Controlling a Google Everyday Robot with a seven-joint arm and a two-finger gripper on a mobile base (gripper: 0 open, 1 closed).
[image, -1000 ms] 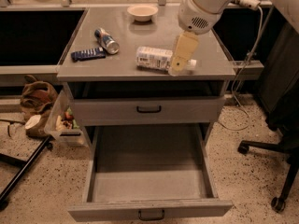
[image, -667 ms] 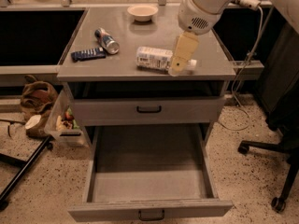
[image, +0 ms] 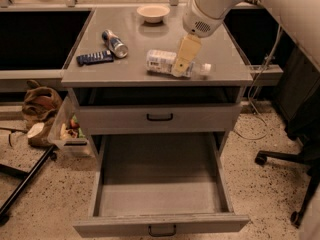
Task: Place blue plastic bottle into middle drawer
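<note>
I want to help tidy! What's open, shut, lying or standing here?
Clear blue-labelled plastic bottle: lying on its side.
Beige robot pincer: down at the bottle.
Wide grey bottom drawer: pulled open.
Grey drawer with black handle: shut.
Blue-silver drinks can: lying down.
Pale round bowl: upright.

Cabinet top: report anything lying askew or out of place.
The blue plastic bottle lies on its side near the front edge, with the gripper down over it. The can also lies tipped over.

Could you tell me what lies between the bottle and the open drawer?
The closed drawer, in the camera view; the gripper is at the bottle.
</note>
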